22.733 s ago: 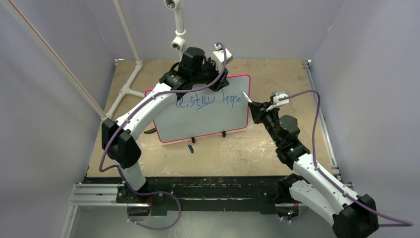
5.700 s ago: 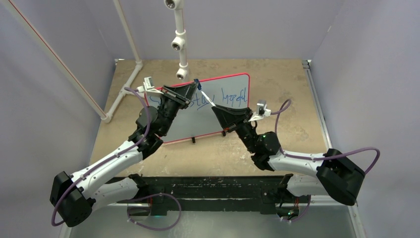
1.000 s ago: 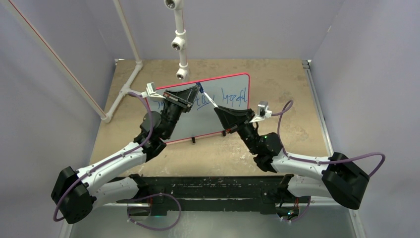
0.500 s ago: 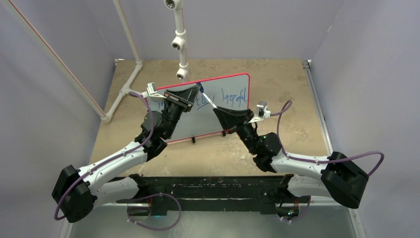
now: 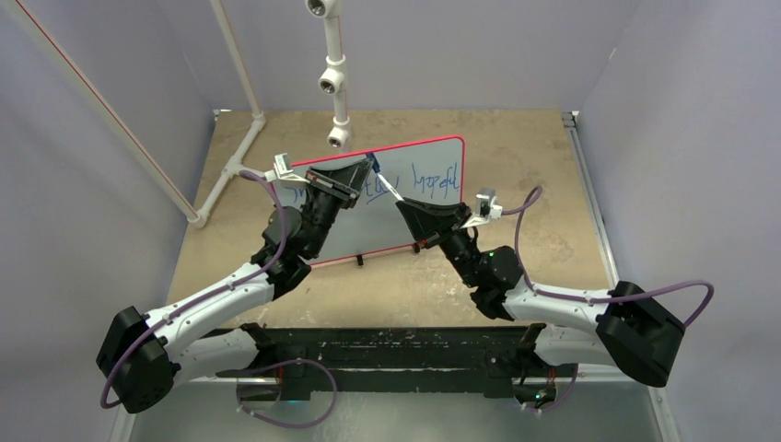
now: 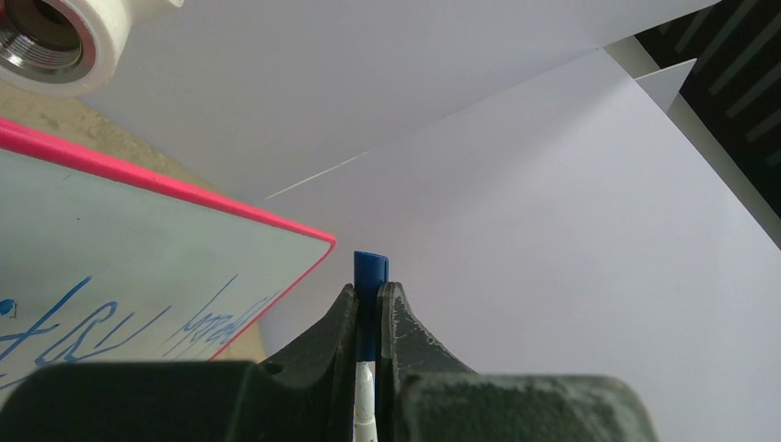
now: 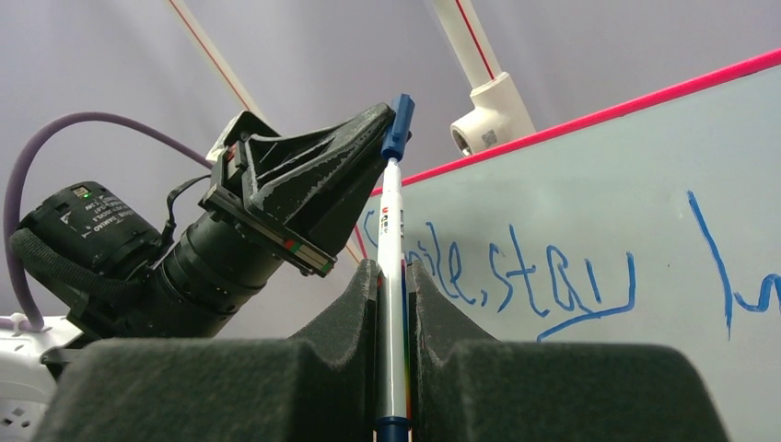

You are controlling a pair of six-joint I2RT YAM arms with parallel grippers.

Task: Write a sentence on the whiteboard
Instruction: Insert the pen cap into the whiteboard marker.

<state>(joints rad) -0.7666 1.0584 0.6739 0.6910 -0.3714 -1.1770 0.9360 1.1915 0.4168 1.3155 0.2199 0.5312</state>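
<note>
Tan table (image 5: 541, 271) carries the whiteboard (image 5: 373, 226) at upper centre, with the blue sentence (image 5: 433, 180) across it. Right gripper (image 5: 401, 204) pinches the marker (image 7: 391, 276) and left gripper (image 5: 367, 164) pinches its blue cap (image 7: 399, 124). A skewed push could slip the pen or smear the ink.

White links (image 5: 207, 299), black joints (image 5: 645, 331), purple cables (image 7: 92, 118)

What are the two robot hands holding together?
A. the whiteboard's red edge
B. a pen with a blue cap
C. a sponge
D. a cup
B: the right fingers clamp the pen by its white barrel, and the left fingers pinch its blue cap.
</note>
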